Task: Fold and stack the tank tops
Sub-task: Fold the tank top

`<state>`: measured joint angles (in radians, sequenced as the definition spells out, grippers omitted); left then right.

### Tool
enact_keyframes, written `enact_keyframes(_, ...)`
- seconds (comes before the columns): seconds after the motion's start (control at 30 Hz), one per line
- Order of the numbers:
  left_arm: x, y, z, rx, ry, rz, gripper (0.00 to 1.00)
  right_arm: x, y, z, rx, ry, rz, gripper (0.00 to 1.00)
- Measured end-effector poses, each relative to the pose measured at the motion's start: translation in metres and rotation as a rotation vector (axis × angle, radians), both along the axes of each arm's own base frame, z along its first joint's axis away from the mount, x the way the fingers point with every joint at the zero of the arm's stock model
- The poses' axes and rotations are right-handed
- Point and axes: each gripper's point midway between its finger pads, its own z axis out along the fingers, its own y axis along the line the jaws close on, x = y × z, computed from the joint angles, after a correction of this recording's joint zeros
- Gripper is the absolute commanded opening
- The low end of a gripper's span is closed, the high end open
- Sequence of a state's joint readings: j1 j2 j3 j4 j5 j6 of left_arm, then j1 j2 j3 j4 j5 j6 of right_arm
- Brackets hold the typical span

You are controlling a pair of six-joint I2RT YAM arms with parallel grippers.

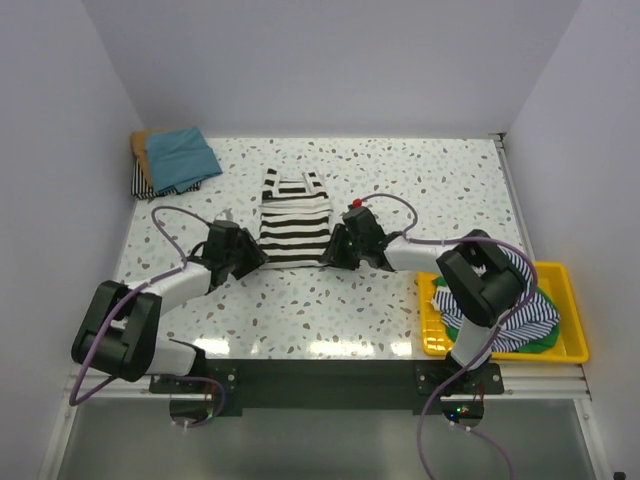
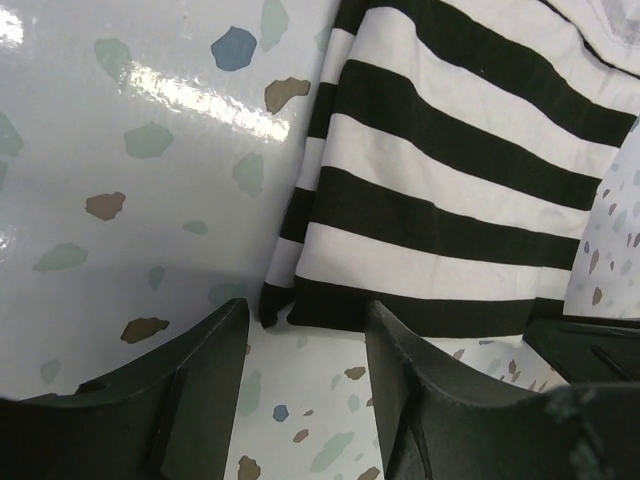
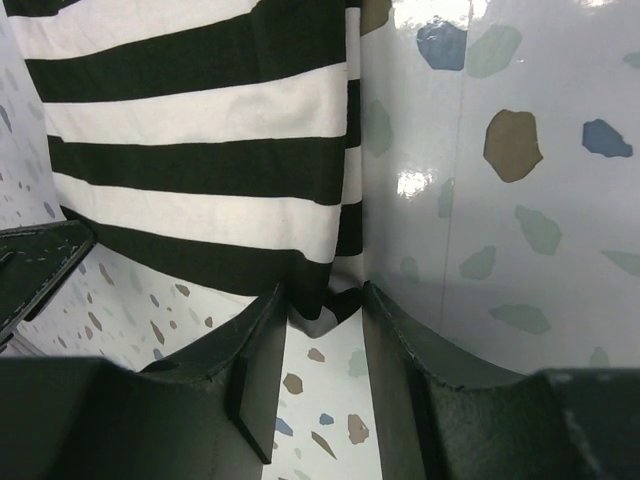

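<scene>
My left pincer (image 2: 305,318) and right pincer (image 3: 325,300) stand at the two near corners of the striped top (image 1: 296,225), flat at mid table (image 1: 400,180), I think to lift its folded edge and fold it far. Both are apart: wrist views show the right corner between my fingers (image 3: 258,365), the left corner just before them. Only the top view shows the stack (image 1: 176,158) far left, the tray (image 1: 573,300) near right.

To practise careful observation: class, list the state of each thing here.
Striped tank top: folded once, hem toward the straps.
Left claw: open at its near corner.
Right claw: open, straddling the other near corner.
Teal tank top: folded, atop the corner pile.
Tops in yellow tray: heaped, unfolded.
</scene>
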<state>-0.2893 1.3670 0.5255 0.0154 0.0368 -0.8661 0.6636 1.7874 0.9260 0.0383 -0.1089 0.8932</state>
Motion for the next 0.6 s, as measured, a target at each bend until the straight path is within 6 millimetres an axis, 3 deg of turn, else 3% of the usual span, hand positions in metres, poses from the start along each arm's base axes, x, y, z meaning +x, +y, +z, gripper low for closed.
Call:
enact_keyframes(0.2, 0.002, -0.006, -0.003, 0.007, -0.008, 0.018, 0.47, 0.0, 0.004, -0.001, 0.002, -0.005, -0.002, 0.36)
enact_keyframes(0.3, 0.004, -0.007, -0.004, 0.01, -0.013, 0.033, 0.41, 0.0, 0.004, -0.003, -0.002, -0.005, -0.004, 0.23)
enact_keyframes(0.4, 0.006, -0.007, -0.007, 0.013, -0.011, 0.047, 0.27, 0.001, 0.003, -0.006, -0.007, -0.004, -0.006, 0.11)
enact_keyframes(0.43, 0.006, -0.007, -0.007, 0.016, -0.011, 0.048, 0.18, 0.001, 0.004, -0.007, -0.008, -0.005, -0.005, 0.07)
enact_keyframes(0.53, 0.006, -0.007, -0.01, 0.023, -0.006, 0.046, 0.02, 0.001, 0.004, -0.007, -0.014, -0.01, -0.002, 0.02)
enact_keyframes(0.6, 0.006, -0.008, -0.011, 0.025, -0.008, 0.039, 0.0, 0.0, 0.005, -0.007, -0.021, -0.017, 0.002, 0.01)
